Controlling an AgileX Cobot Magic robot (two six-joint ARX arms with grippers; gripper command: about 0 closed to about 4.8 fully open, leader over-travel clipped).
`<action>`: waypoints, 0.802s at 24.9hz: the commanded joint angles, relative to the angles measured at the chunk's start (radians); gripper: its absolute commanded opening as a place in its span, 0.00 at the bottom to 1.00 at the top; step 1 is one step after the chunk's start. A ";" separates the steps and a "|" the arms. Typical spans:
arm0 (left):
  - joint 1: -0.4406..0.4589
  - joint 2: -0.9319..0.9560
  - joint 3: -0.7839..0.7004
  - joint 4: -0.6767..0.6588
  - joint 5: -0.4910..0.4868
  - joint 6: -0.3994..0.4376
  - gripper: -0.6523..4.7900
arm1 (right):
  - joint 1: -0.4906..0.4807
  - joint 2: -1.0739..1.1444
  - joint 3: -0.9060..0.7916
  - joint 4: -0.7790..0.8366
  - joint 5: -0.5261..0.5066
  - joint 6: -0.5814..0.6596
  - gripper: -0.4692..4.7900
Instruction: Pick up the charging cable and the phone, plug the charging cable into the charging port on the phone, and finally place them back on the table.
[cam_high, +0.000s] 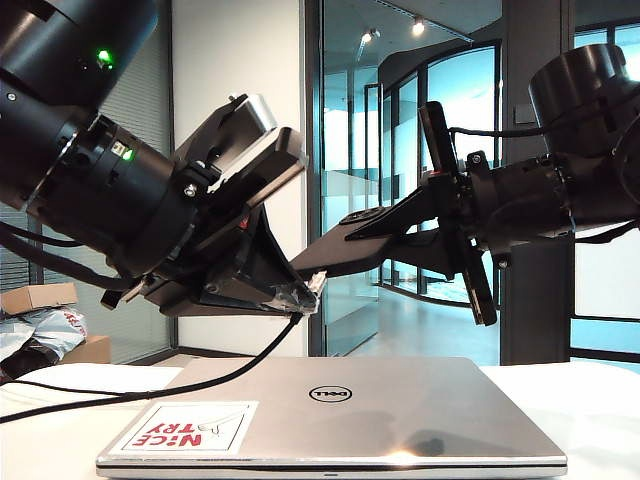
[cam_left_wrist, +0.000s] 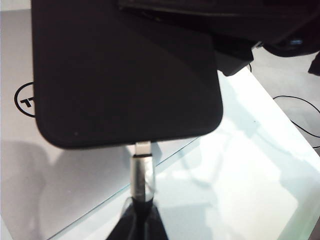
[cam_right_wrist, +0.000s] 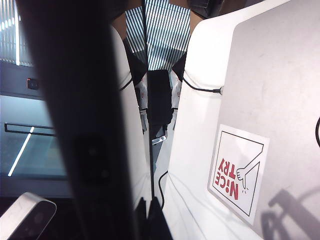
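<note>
In the air above the laptop, my right gripper (cam_high: 362, 235) is shut on the phone (cam_high: 335, 255) (cam_left_wrist: 125, 70), a flat black slab that shows edge-on as a dark band (cam_right_wrist: 75, 100) in the right wrist view. My left gripper (cam_high: 300, 297) (cam_left_wrist: 141, 225) is shut on the charging cable (cam_high: 200, 380) just behind its silvery plug (cam_left_wrist: 142, 172) (cam_right_wrist: 159, 139). The plug tip meets the middle of the phone's narrow end edge. The charging port itself is hidden there, and I cannot tell how deep the tip sits. The cord hangs down onto the table (cam_high: 600, 400).
A closed silver Dell laptop (cam_high: 400, 400) (cam_left_wrist: 30, 170) (cam_right_wrist: 280, 75) with a red-lettered sticker (cam_high: 185, 428) lies on the white table directly below both grippers. Another thin black cord (cam_right_wrist: 200, 90) with a dark plug runs to the laptop's side. Boxes and bags (cam_high: 40, 320) sit at the far left.
</note>
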 joint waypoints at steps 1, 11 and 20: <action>0.000 -0.003 0.001 0.011 0.002 0.000 0.11 | 0.003 -0.007 0.005 0.040 -0.021 -0.045 0.08; 0.000 -0.003 0.001 0.018 0.002 0.000 0.11 | 0.015 -0.007 0.005 0.039 -0.009 -0.069 0.08; 0.000 -0.003 0.001 0.018 0.002 0.003 0.11 | 0.027 -0.007 0.005 -0.040 -0.005 -0.063 0.08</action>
